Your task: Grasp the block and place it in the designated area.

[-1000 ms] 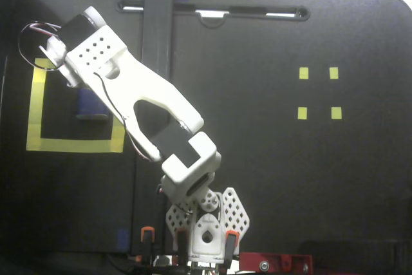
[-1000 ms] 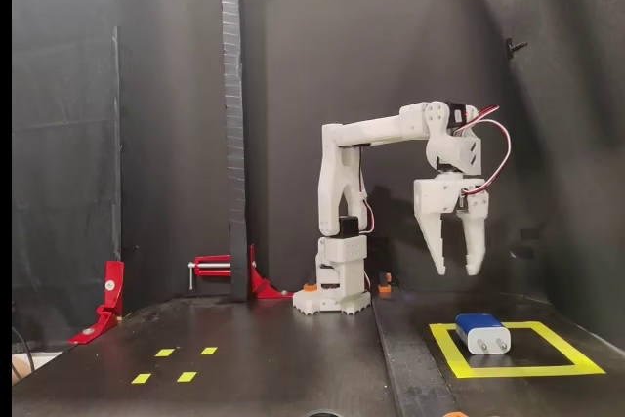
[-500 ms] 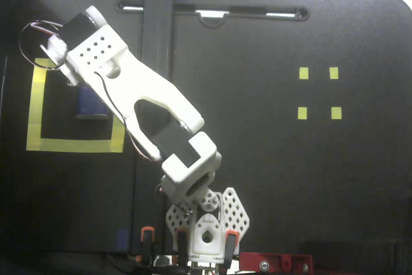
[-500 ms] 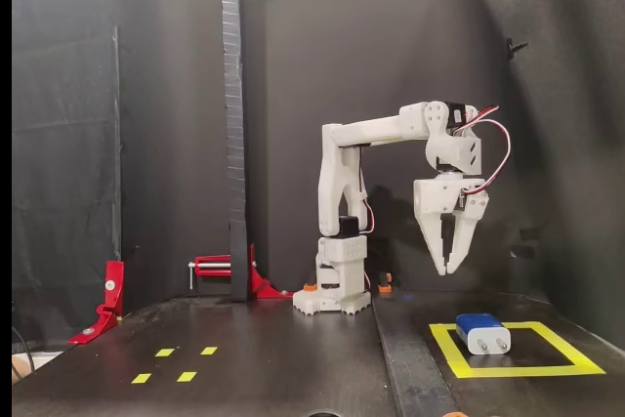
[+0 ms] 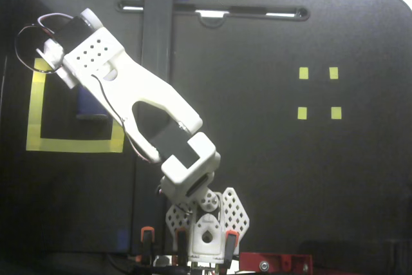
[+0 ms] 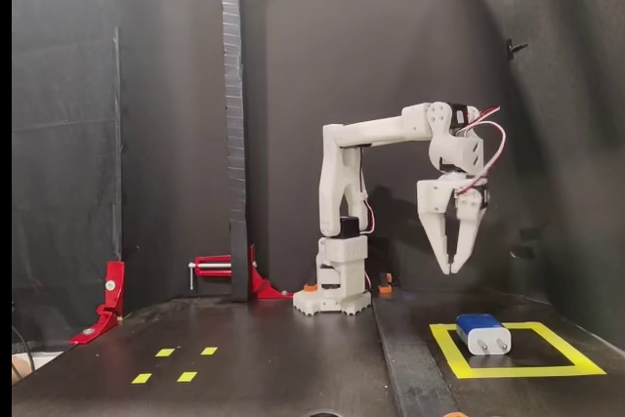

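Observation:
The dark-blue block with two light prongs lies on the table inside the designated area, the large yellow-tape square, near its left side. My gripper hangs pointing down well above the block, jaws shut and empty. In the top-down fixed view the white arm reaches to the upper left over the yellow square. There the block shows as a blue patch partly under the arm, and the fingertips are hidden beneath the wrist.
Several small yellow tape squares lie on the far side of the table, also seen in the side fixed view. A black upright post stands behind the arm base. Red clamps sit at the table edge.

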Tool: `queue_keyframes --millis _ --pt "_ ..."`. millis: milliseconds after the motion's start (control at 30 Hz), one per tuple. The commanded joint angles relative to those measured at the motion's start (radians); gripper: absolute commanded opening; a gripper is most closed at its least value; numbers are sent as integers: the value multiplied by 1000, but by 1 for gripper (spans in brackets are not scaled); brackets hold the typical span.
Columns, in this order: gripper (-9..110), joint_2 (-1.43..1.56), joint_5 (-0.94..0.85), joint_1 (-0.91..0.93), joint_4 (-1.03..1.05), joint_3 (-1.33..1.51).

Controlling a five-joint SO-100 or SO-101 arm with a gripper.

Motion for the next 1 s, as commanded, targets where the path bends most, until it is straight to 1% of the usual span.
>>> queue_keyframes --millis 0,267,400,567,833,967 --pt "0 35 91 23 -8 -9" --pt "0 34 114 55 -14 -9" --pt "0 31 110 115 -12 -9" --pt "0 5 92 285 -28 -11" --pt "0 -6 -28 669 -106 -12" --pt "0 -6 -78 782 -114 -11"
